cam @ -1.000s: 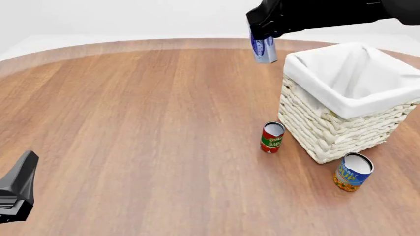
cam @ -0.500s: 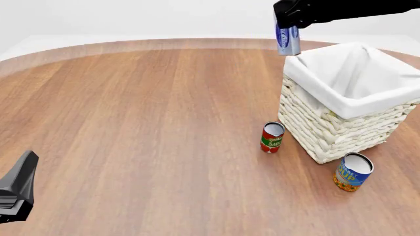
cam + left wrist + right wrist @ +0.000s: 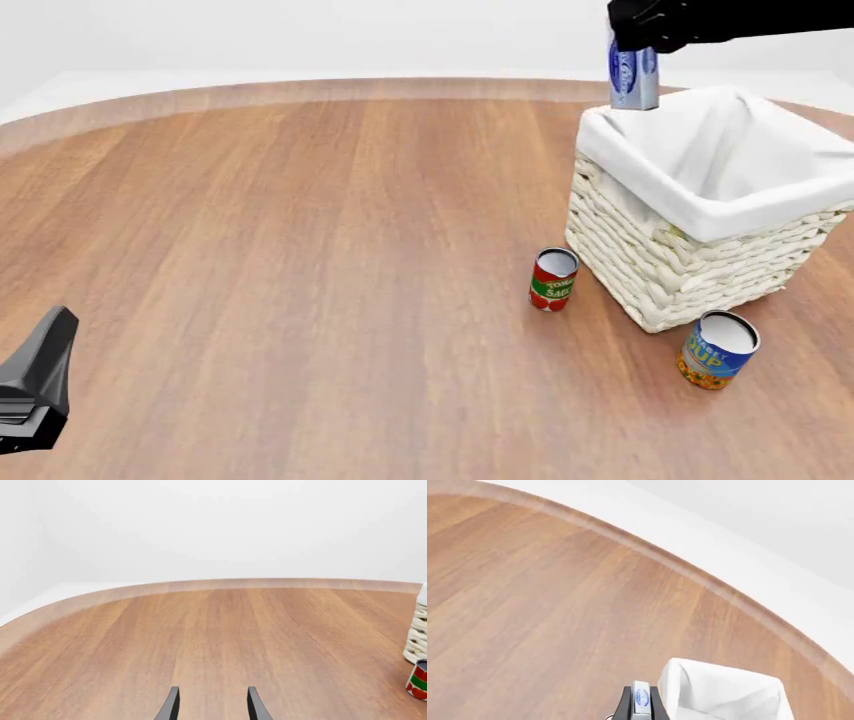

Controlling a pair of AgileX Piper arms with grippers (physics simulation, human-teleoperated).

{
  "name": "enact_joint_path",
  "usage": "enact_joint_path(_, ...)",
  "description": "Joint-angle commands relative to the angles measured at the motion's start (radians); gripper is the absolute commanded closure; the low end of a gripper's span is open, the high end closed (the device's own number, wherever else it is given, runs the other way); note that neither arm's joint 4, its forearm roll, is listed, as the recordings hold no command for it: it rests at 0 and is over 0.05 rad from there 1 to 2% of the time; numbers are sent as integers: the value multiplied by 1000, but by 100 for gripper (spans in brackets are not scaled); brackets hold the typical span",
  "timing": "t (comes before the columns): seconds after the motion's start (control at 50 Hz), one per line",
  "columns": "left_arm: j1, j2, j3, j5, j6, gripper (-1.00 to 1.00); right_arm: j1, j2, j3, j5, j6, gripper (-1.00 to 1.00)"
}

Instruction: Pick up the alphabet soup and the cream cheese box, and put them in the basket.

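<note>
The cream cheese box hangs upright in the air, its long side vertical, pinched at its upper end by the right gripper, whose fingers are closed flat against the box's two broad faces. In the front view the box's lower end sits just above the far left part of the basket's cloth-lined rim, over the edge of the opening and clear of the liner. The right wrist view looks down along the fingers and shows the narrow edge of the box squeezed between the two dark fingers, with a white corner of the basket liner just beside it below. The basket stands on the wooden table toward the right side, a square woven wicker tub with white cloth folded over its top. The soup can stands upright on the table near the basket's near corner, close to it but not touching, on the robot's side. A slimmer red-and-green tomato sauce can stands upright just beside the basket's left wall; its edge also shows in the left wrist view. The left gripper is low at the near left of the table, well apart from everything, its fingers parted with bare tabletop between them and holding nothing.
</note>
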Motion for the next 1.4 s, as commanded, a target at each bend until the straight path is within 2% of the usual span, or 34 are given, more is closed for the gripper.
enact_joint_path(0.02, 0, 0, 0, 0, 0, -100, -46, -29, 3, 6, 7, 100)
enact_joint_path(0.68, 0, 0, 0, 0, 0, -100, -253, 43, 75, -53, 25, 100)
enact_joint_path(1.16, 0, 0, 0, 0, 0, -100, -294, 95, 138, -109, 62, 100)
enact_joint_path(1.4, 0, 0, 0, 0, 0, -100, -315, 123, 133, -123, 72, 100)
